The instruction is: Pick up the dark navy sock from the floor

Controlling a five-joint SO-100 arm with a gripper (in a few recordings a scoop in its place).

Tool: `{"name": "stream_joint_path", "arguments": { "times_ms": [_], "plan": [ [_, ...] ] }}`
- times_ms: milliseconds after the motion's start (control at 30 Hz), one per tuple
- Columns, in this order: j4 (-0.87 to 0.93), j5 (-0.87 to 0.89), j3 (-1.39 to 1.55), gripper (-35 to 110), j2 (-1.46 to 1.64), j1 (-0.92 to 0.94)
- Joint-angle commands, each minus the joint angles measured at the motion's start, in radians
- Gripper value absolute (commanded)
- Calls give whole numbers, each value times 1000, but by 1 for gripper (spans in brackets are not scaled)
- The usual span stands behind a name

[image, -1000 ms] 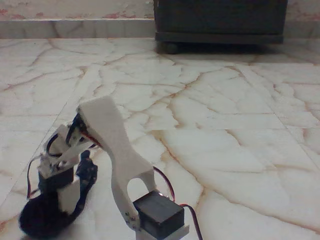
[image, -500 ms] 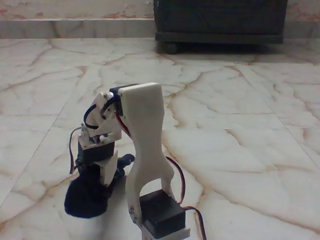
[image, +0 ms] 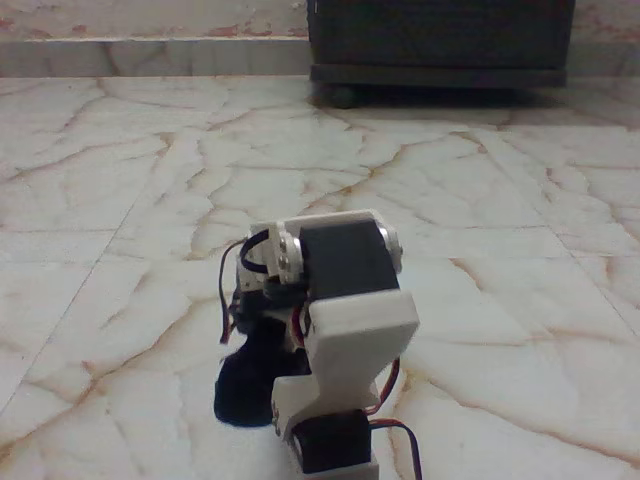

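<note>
In the fixed view the sock (image: 246,388) was a dark bunched mass low and left of centre, just left of the white arm link (image: 352,335). It was crumpled, so no long axis or pointing direction could be read; it looked roughly as tall as wide. Its lower edge sat at or just above the floor (image: 480,200), and contact could not be settled. The end effector (image: 262,322) was mostly hidden behind the arm link and servo; it sat directly above the sock, touching its upper part. Whether its fingers were spread or pinching the fabric could not be told. A dark cabinet (image: 440,40) stood at the far wall.
</note>
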Motion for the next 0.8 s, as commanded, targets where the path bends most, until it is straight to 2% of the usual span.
{"name": "stream_joint_path", "arguments": {
  "times_ms": [0,200,400,700,767],
  "plan": [
    [17,-37,63,0,141,20],
    [-34,-196,121,0,235,206],
    [-376,-347,310,0,267,345],
    [-919,-433,535,0,273,376],
    [-968,-457,535,0,273,376]
  ]
}}
